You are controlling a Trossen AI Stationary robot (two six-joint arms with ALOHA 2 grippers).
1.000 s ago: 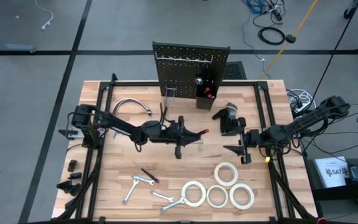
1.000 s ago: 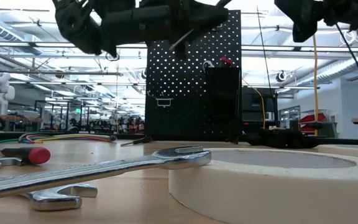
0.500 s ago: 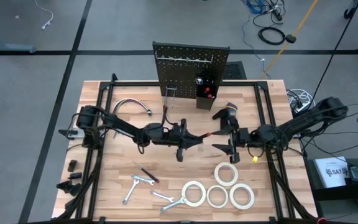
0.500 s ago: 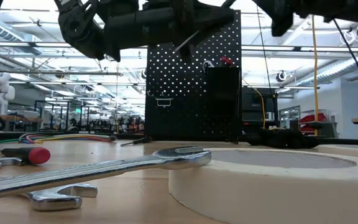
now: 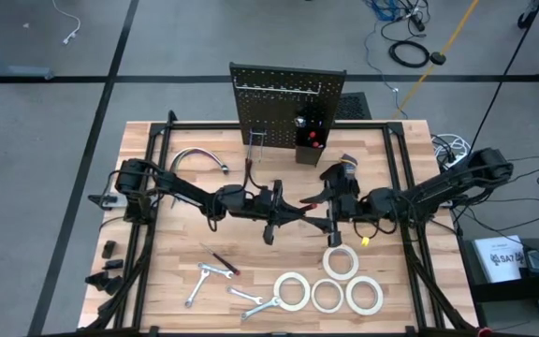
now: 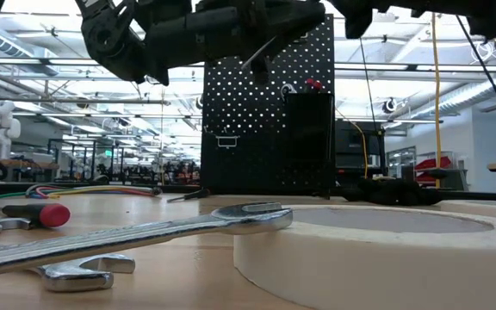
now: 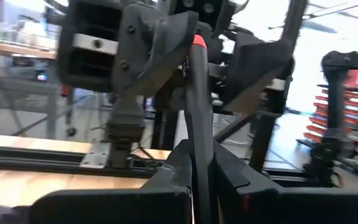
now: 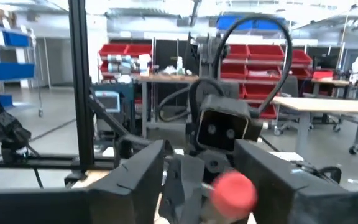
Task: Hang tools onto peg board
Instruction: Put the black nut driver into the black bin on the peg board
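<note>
My left gripper is over the table's middle, shut on a black-handled screwdriver with a red end cap pointing toward the table's right. Its thin metal shaft slants out below the gripper in the low view. My right gripper is open. Its two fingers stand on either side of the red cap without touching it. The peg board stands upright at the far edge. Several white tape rolls and silver wrenches lie on the near part of the table. My left gripper pinches the screwdriver's black handle between its two fingers, on the half away from the red cap. The fingers lie along the handle. The tool is lifted clear of the table and lies roughly level, red cap toward the table's right.
A curved bundle of coloured cables lies far left on the table. Red-and-black pliers lie in front of the board, and a black glove lies right of it. A small red-and-black screwdriver lies beside the wrenches. A black frame rims the table.
My right gripper has moved toward the table's left, up to the left gripper, and its open fingers now stand on either side of the screwdriver's red cap. The screwdriver stays lifted in my left gripper.
</note>
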